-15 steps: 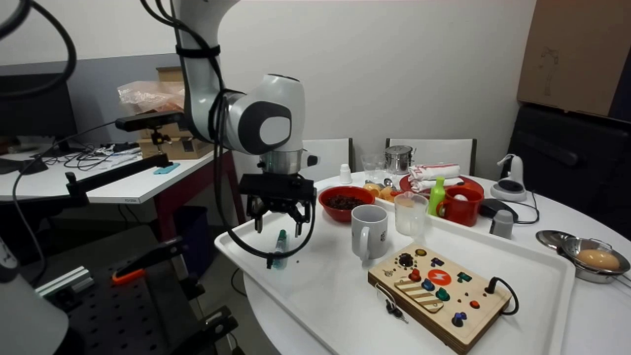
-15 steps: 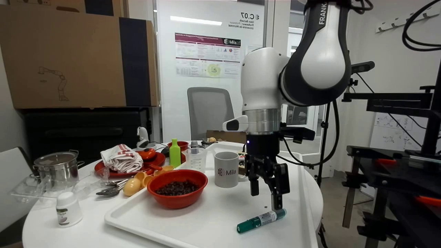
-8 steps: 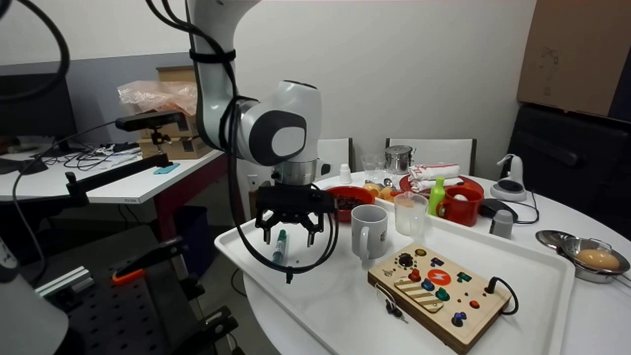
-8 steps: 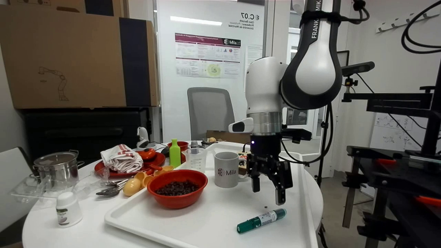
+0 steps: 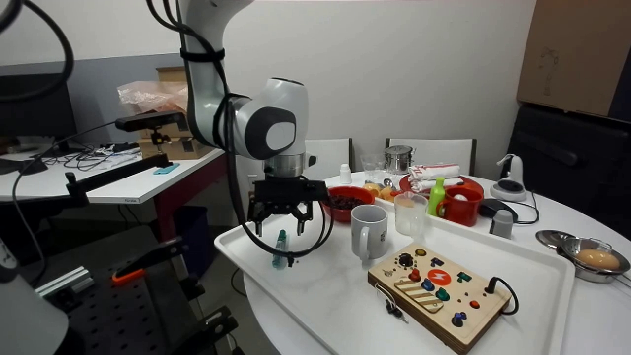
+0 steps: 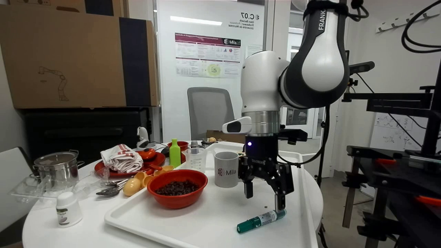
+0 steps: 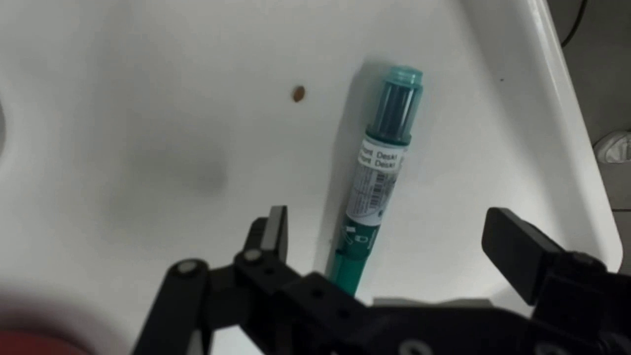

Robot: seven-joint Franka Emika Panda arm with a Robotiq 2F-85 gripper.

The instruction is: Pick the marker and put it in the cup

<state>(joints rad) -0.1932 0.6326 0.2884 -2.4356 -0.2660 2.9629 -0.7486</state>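
The teal marker (image 5: 280, 249) lies flat on the white tray (image 5: 320, 301); it also shows in an exterior view (image 6: 258, 221) and in the wrist view (image 7: 377, 182). My gripper (image 5: 279, 228) is open and empty above the tray. In the wrist view its fingers (image 7: 385, 217) stand on either side of the marker's green cap end, which lies nearer the left finger. In an exterior view one fingertip of the gripper (image 6: 264, 198) overlaps the marker's end; I cannot tell whether it touches. The grey-white mug (image 5: 372, 231) stands upright on the tray, also seen in an exterior view (image 6: 225, 172).
A red bowl (image 6: 177, 201) of dark bits stands beside the mug on the tray, with a clear measuring cup (image 5: 411, 217) on the mug's other side. A wooden switch board (image 5: 438, 296) lies on the tray. A green bottle (image 6: 175, 154) stands behind.
My gripper swung toward the mug side and then back over the marker, and is turned a little. It is open throughout. The marker and mug have not moved.
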